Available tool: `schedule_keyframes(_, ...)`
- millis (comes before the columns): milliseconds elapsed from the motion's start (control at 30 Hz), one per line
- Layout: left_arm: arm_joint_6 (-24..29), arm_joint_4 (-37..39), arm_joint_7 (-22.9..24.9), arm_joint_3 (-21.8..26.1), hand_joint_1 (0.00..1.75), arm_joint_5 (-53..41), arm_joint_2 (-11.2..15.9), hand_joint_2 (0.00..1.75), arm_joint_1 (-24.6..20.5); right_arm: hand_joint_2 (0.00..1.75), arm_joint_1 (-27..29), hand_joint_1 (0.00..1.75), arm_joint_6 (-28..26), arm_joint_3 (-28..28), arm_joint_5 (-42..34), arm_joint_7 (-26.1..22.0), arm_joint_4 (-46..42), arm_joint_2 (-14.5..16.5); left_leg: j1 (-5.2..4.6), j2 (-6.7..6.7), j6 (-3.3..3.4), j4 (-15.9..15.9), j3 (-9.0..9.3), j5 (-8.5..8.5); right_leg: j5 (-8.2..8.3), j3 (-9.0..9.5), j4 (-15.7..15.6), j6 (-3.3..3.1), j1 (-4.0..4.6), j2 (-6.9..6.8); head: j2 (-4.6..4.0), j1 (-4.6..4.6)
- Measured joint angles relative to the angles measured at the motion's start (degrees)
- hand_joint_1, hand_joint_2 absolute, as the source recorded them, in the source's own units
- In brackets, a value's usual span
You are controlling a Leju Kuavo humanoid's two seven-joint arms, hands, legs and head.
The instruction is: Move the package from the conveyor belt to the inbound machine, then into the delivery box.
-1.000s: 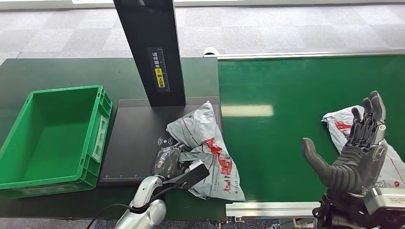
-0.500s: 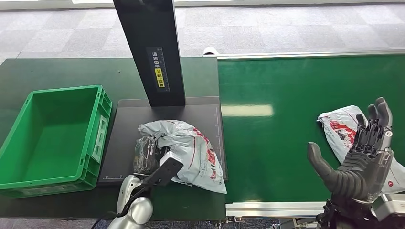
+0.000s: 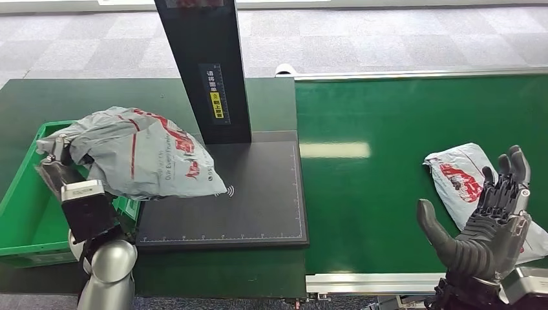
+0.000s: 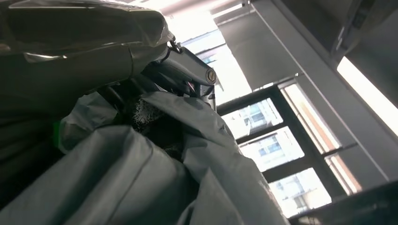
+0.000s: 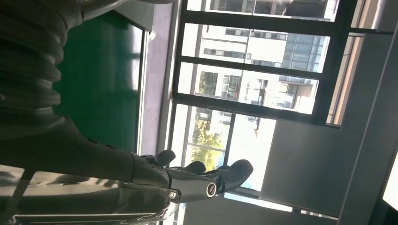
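Left hand (image 3: 59,161) grips a crumpled grey plastic mail package with red print (image 3: 139,155), holding it in the air above the right rim of the green plastic delivery crate (image 3: 19,223), partly over the black flat inbound scanner plate (image 3: 258,200). Right hand (image 3: 491,223) hovers with fingers spread, holding nothing, just beside a second grey printed package (image 3: 455,177) lying on the green conveyor belt (image 3: 388,187).
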Motion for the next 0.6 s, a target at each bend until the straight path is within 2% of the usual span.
schedule_keyframes(133,0.1,2.4,-0.5,3.6,1.75,1.8,1.0,1.75,-3.7,1.75,-0.2,0.0,-0.2,0.0,-0.3,0.1,0.1,0.2,0.0,0.0,0.0,0.0,0.0,0.02,0.01,0.0,0.0,0.0,0.0,-0.02,0.0,0.0)
schedule_keyframes(200,0.1,6.5,0.2,5.9,1.75,1.5,1.8,1.75,-7.9,1.75,-0.8,0.0,-0.1,0.1,-0.6,0.3,0.3,0.3,0.0,-0.03,-0.01,0.0,-0.03,0.05,0.01,-0.01,0.0,0.0,0.0,-0.05,0.0,0.02)
schedule_keyframes(267,0.1,13.6,2.1,9.9,1.75,-1.7,3.3,1.75,-13.9,1.75,-1.5,0.0,0.1,0.3,-0.9,0.8,0.8,0.3,0.01,0.01,-0.04,0.0,0.01,0.09,0.06,0.01,0.0,-0.05,0.01,-0.02,0.0,0.0)
schedule_keyframes(433,0.2,34.1,10.2,20.2,1.75,-20.4,7.1,1.75,-25.9,1.75,-2.9,0.0,0.6,1.2,-1.9,1.8,2.2,0.1,0.04,0.24,-0.1,0.0,0.08,0.16,0.12,-0.02,0.1,-0.13,0.06,0.14,0.0,-0.01)
schedule_keyframes(500,0.2,41.2,12.3,22.8,1.75,-23.8,8.5,1.75,-29.0,1.75,-3.2,0.0,0.5,1.6,-2.1,1.9,2.7,-0.1,0.05,0.27,-0.11,0.0,0.06,0.17,0.12,-0.05,0.1,-0.14,0.07,0.18,0.0,0.01)
schedule_keyframes(600,0.2,47.4,13.1,24.8,1.75,-25.0,9.6,1.75,-31.2,1.75,-3.5,0.0,0.5,1.9,-2.2,1.9,3.1,-0.2,0.04,0.27,-0.11,0.0,-0.03,0.17,0.12,-0.11,0.1,-0.13,0.06,0.18,0.0,0.02)
